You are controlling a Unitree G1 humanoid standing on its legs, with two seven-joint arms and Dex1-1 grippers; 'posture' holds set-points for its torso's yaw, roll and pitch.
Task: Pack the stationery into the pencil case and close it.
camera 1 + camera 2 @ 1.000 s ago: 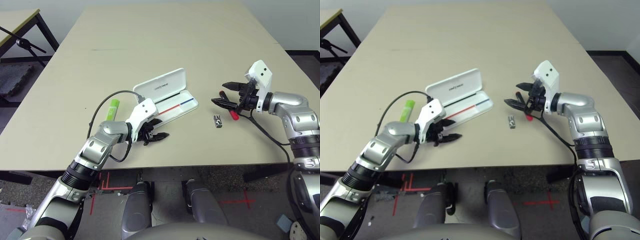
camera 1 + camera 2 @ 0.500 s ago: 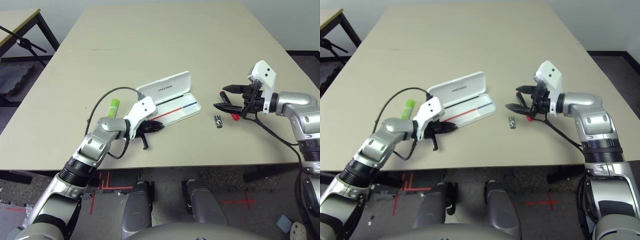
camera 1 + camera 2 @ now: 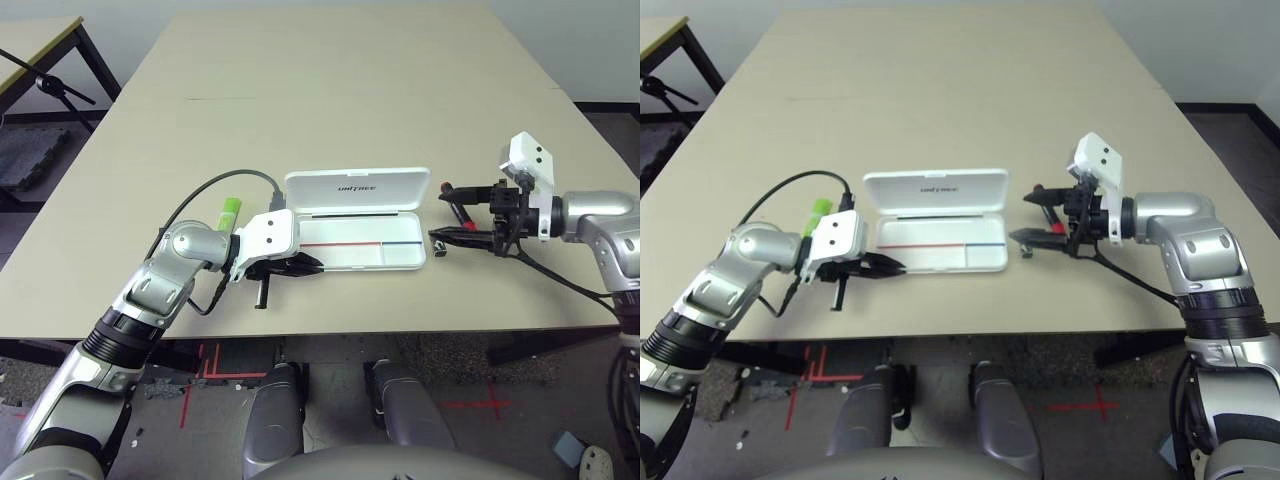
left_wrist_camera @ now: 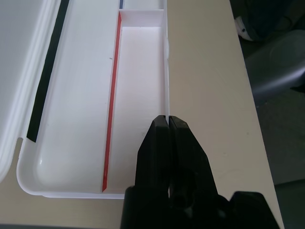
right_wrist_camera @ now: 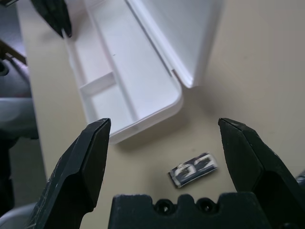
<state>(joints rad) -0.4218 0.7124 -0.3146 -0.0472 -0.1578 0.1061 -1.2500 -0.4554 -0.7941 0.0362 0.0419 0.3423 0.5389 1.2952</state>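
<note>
- The pencil case is lying open on the table, squared to the near edge, with the lid tilted up on the far side and the tray facing up; nothing is seen inside the tray yet.
- The left gripper is pressed together on the thin near wall of the tray, close to its left end — this pinch is probably meant to keep the light case from sliding while things are put in.
- The lime-green highlighter is resting on the table behind the left arm, partly hidden by it, well apart from the right gripper.
- The right gripper is held just beside the right end of the case, its fingers spread wide and nothing between them.
- The tiny black-and-silver piece is lying on the table directly under those fingers, near the corner of the case; the red marker is lying next to it, partly covered by the gripper.
- It is judged that packing has not begun — the small piece looks like the nearest candidate, though its flat shape may be hard to grip.
</note>
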